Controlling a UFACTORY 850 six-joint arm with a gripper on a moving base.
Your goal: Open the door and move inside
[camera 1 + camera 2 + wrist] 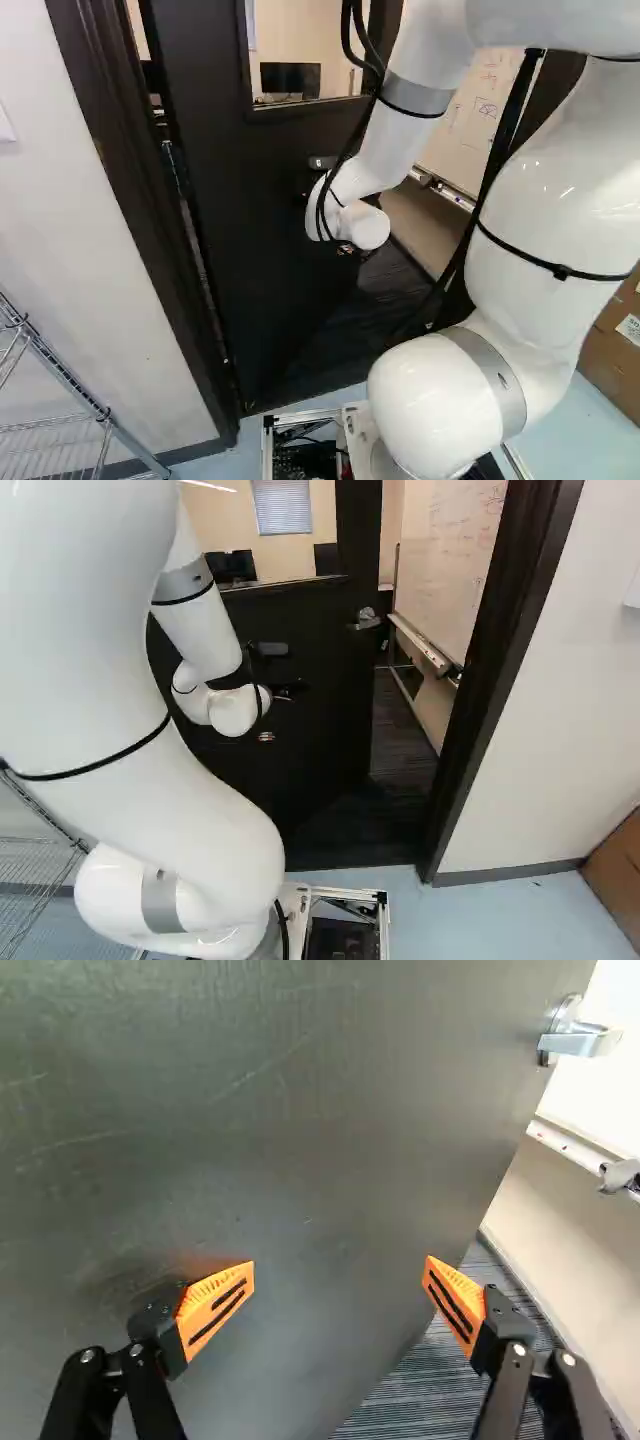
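The dark door stands partly open, swung inward into the room beyond; its face (325, 680) shows in the right base view. In that view my gripper (277, 716) is near the door face, below and left of the lever handle (367, 619). In the wrist view the gripper (338, 1272) stands wide open with nothing between its orange pads. The door's face (300, 1160) fills most of the space ahead, one finger close against or near it; contact cannot be told. The handle (575, 1040) is ahead, toward the door's free edge, away from the fingers.
The door frame (500, 680) rises right of the doorway in the right base view. Past the opening are dark carpet (405, 730) and a whiteboard (455, 560) with a tray. A wire rack (60, 400) stands left of the doorway, cardboard boxes (615, 345) to the right.
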